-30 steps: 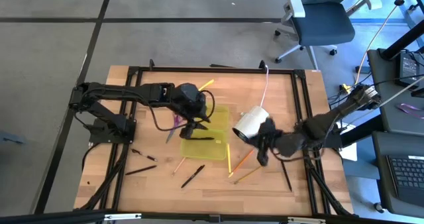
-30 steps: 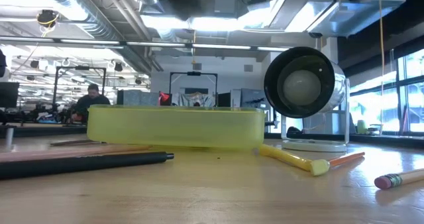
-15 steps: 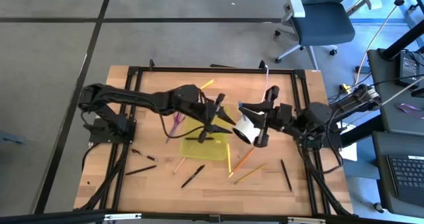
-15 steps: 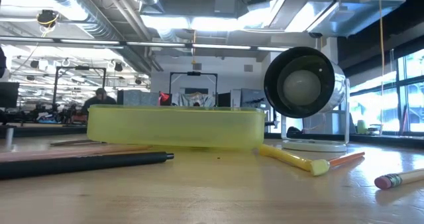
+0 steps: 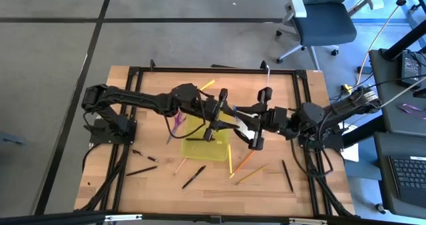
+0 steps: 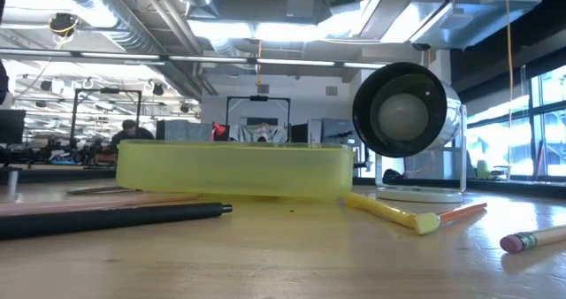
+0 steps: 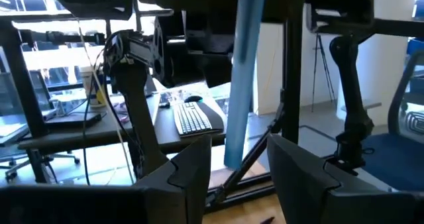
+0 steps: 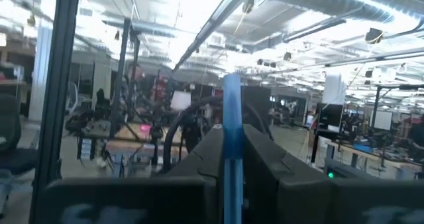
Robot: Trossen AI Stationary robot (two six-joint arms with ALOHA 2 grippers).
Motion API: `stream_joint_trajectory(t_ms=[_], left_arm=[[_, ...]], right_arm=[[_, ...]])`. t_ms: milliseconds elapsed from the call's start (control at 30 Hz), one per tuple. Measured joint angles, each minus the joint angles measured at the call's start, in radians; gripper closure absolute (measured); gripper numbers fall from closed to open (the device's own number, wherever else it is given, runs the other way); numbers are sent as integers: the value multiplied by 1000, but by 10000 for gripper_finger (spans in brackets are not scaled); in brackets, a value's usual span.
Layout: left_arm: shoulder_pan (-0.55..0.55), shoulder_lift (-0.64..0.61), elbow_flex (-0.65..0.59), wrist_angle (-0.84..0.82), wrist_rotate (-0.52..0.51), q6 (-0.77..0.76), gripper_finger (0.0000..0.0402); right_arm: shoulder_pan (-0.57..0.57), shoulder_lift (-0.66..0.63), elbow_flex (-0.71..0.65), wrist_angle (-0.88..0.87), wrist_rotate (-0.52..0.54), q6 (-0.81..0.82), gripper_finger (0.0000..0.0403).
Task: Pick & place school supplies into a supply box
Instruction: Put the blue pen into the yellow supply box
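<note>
Table [image 5: 279, 85]; box [image 5: 208, 148]: black pen [image 5: 202, 140], prob.

A pale wooden table [image 5: 153, 85] edged with a black frame carries a translucent yellow-green supply box [image 5: 203, 146]. Both arms are dark — nearly black. The left gripper [image 7: 238, 168] and right gripper [image 8: 232, 159] each show a blue stick between black fingers. Scattered nearby: black pens [image 5: 193, 177], an orange pencil [image 5: 245, 160], a yellow marker [image 6: 389, 212], purple-handled scissors [image 5: 177, 124]. A white cylinder [image 6: 409, 113] has a black face.
</note>
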Motion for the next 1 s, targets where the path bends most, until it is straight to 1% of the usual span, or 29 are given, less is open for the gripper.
stream_joint_trajectory(t_ms=[133, 300, 433, 800, 900, 1000], left_arm=[[2, 0, 0, 11, 1, 0, 261], [2, -7, 0, 62, 17, 0, 261], [7, -21, 0, 70, 17, 0, 261], [14, -37, 0, 108, 8, 17, 261], [15, -36, 0, 108, 3, 19, 270], [21, -36, 0, 108, 0, 19, 297]], right_arm=[[1, -1, 0, -4, 0, -4, 359], [1, -1, 0, -45, 2, 4, 359], [1, -1, 0, -60, 37, 6, 359], [0, -1, 0, -86, 53, 7, 359], [0, -1, 0, -85, 53, 7, 359], [0, -1, 0, -86, 53, 7, 359]])
